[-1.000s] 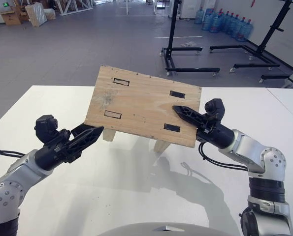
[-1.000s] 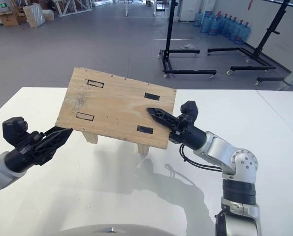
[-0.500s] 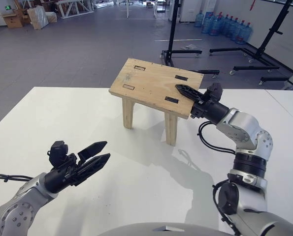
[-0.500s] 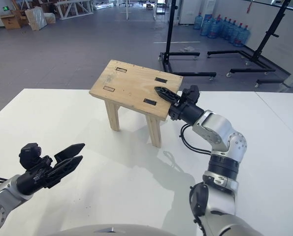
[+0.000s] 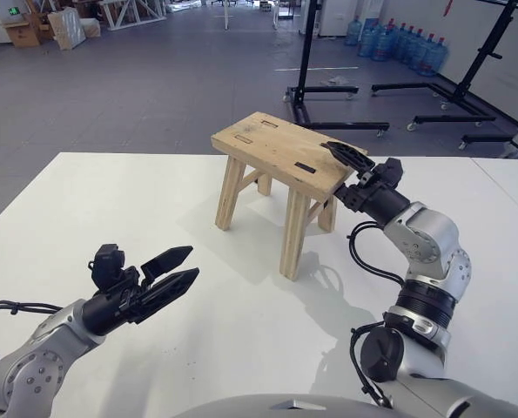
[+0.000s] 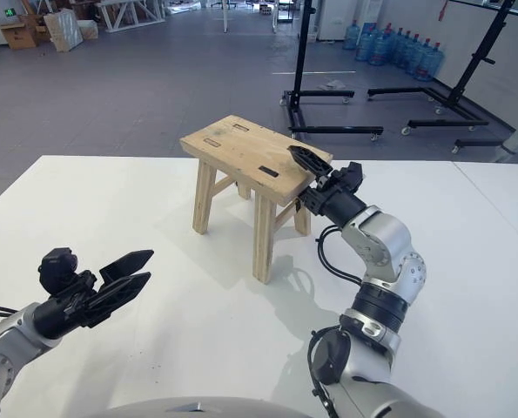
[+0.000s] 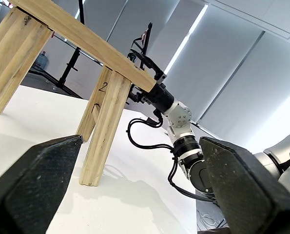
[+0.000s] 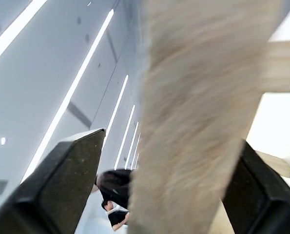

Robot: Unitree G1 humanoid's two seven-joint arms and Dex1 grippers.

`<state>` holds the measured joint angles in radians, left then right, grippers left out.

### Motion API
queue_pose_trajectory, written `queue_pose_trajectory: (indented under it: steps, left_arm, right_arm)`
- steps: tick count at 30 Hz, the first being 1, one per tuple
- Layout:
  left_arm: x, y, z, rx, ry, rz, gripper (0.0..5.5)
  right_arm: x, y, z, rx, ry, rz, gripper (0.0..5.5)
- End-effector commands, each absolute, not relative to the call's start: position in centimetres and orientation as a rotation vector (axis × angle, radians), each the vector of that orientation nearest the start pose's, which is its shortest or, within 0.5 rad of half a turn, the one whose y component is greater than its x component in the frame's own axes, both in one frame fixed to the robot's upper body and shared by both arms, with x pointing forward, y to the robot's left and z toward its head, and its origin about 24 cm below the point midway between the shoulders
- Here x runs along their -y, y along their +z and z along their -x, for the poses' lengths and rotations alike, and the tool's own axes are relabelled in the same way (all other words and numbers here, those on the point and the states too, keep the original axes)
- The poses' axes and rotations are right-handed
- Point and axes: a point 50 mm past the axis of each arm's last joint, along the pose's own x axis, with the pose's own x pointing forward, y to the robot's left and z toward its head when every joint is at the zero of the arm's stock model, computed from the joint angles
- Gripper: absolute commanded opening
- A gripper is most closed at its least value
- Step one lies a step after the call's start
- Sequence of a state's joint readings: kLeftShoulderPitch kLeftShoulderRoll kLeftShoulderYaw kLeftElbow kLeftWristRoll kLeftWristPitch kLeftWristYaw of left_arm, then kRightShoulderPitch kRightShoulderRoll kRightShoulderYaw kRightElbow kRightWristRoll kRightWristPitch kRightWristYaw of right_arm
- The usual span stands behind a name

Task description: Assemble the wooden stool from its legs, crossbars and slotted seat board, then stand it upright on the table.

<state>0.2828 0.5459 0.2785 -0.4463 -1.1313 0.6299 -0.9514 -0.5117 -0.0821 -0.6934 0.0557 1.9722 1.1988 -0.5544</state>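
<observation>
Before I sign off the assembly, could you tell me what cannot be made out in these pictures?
Leg joints: in the eye views the seat board covers them.
Seat top, left wrist view: the picture's edge cuts it off; the stool shows from below.
Right gripper: whether it still touches the seat board; the right wrist view is blurred up close.

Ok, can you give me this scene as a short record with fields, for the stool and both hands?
stool: assembled, upright on the white table
seat board: on top, slots visible
right hand: opening around the seat board's edge, one finger above, one below
left hand: open, over the table, apart from the stool
task state: stool stands, right hand letting go
</observation>
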Motion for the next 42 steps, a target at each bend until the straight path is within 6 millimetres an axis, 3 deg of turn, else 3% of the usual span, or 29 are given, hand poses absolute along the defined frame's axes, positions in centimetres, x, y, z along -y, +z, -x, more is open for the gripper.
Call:
queue_pose_trajectory:
  steps: [1, 9, 13, 15, 17, 22, 27, 33, 35, 38, 40, 42]
  left_arm:
    - [-21.0, 11.4, -17.3, -0.115, -1.078, 0.607, 4.39]
    - [-20.8, 11.6, -17.8, -0.101, -1.079, 0.602, 4.39]
    - [-20.8, 11.6, -18.0, -0.096, -1.076, 0.604, 4.39]
    - [-21.0, 11.6, -18.2, -0.092, -1.070, 0.602, 4.39]
    - [-20.9, 11.6, -18.7, -0.073, -1.064, 0.582, 4.39]
    - [-19.3, 12.7, -21.7, 0.078, -1.024, 0.442, 4.39]
    - [-16.6, 14.2, -24.1, 0.262, -0.915, 0.311, 4.39]
    - [-15.0, 15.8, -27.3, 0.421, -0.649, 0.080, 4.39]
    - [-14.3, 16.3, -28.3, 0.479, -0.534, -0.034, 4.39]
    - [-13.3, 17.0, -29.2, 0.577, -0.388, -0.100, 4.39]
    - [-12.9, 17.1, -29.6, 0.623, -0.314, -0.100, 4.39]
    - [-12.6, 17.1, -29.7, 0.653, -0.277, -0.095, 4.39]
  right_arm:
    - [18.7, 16.1, -26.8, -0.298, 0.688, -1.393, 3.60]
    - [19.2, 14.1, -23.6, -0.284, 0.729, -1.345, 3.60]
    - [19.9, 13.2, -20.4, -0.241, 0.802, -1.323, 3.60]
    - [19.8, 12.9, -18.8, -0.319, 0.906, -1.261, 3.60]
    - [18.4, 12.1, -18.1, -0.483, 0.970, -1.139, 3.60]
    - [15.2, 9.1, -20.7, -0.510, 1.005, -0.925, 3.60]
    - [12.8, 8.0, -25.3, -0.162, 0.933, -0.571, 3.60]
    - [14.7, 7.0, -28.5, 0.137, 0.538, -0.230, 3.60]
    - [14.4, 7.9, -28.4, 0.256, 0.546, -0.148, 3.60]
    - [12.8, 11.2, -27.4, 0.502, 0.626, -0.104, 3.60]
    - [12.3, 13.8, -27.3, 0.660, 0.559, -0.081, 3.60]
    - [12.2, 15.2, -27.3, 0.756, 0.490, -0.040, 3.60]
